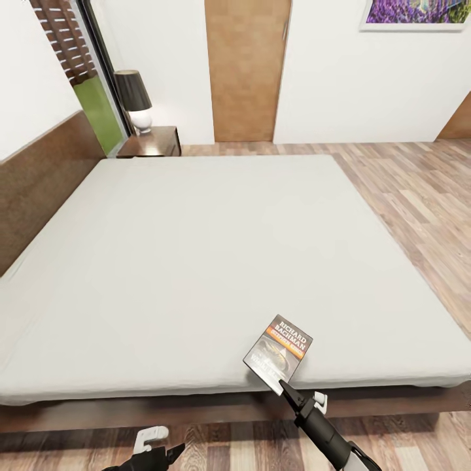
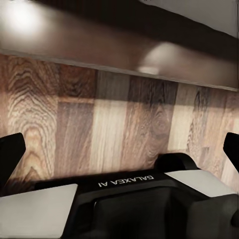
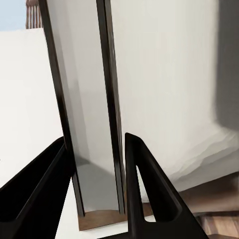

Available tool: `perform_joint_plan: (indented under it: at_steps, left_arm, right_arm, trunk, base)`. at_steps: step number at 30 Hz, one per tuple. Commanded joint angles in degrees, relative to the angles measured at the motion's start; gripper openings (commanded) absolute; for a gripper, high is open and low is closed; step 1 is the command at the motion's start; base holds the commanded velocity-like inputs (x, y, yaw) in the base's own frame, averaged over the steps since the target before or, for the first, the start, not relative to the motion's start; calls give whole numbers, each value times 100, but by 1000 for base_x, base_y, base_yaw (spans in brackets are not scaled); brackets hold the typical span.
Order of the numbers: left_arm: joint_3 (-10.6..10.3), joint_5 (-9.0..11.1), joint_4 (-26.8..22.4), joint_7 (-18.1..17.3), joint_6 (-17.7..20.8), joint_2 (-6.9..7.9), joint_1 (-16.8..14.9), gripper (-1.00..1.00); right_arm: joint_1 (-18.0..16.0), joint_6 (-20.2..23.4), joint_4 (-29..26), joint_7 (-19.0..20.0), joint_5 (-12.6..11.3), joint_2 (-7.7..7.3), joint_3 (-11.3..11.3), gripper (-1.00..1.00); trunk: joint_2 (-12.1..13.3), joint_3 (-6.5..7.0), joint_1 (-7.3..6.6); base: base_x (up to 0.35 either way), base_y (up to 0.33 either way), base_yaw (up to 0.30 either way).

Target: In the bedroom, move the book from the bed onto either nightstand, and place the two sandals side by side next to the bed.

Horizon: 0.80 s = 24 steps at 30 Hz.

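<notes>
book (image 1: 278,348) is held tilted up above the bed (image 1: 196,261), near the bed's front edge, toward its foot end. Its near corner is right where the right gripper (image 1: 286,387) is. Right fingers pinch that near corner of the book; in the right wrist view the two black fingers (image 3: 144,189) sit narrow around the book (image 3: 94,124), seen edge-on.

left gripper (image 1: 157,451) is low over the wood floor (image 1: 405,190), just in front of the bed frame, well apart from the book. Left wrist view: fingertips at both frame edges, so fingers spread wide, nothing between them, just floor planks and the dark frame rail.

nightstand (image 1: 152,141) sits at the bed's far head corner, with a black-shaded lamp (image 1: 135,100) on top. Brown door (image 1: 246,69) behind the bed, lavender painting (image 1: 413,13) on the wall beyond the foot side.
</notes>
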Motion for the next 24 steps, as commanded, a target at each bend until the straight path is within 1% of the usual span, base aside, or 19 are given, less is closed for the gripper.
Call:
perform_joint_plan:
  at_steps: [1, 24]
  left_arm:
    - [-21, 59, -7, -6, 49, 5, -1, 100]
    - [-12, 59, -7, 8, 49, 5, -1, 100]
  right_arm:
    - [-2, 59, 3, 11, -40, -2, 13, -100]
    - [-2, 51, -5, 20, -40, -2, 16, -100]
  trunk:
    - [40, 15, -23]
    - [962, 428, -528]
  base:
    - [0, 0, 0]
    - [0, 0, 0]
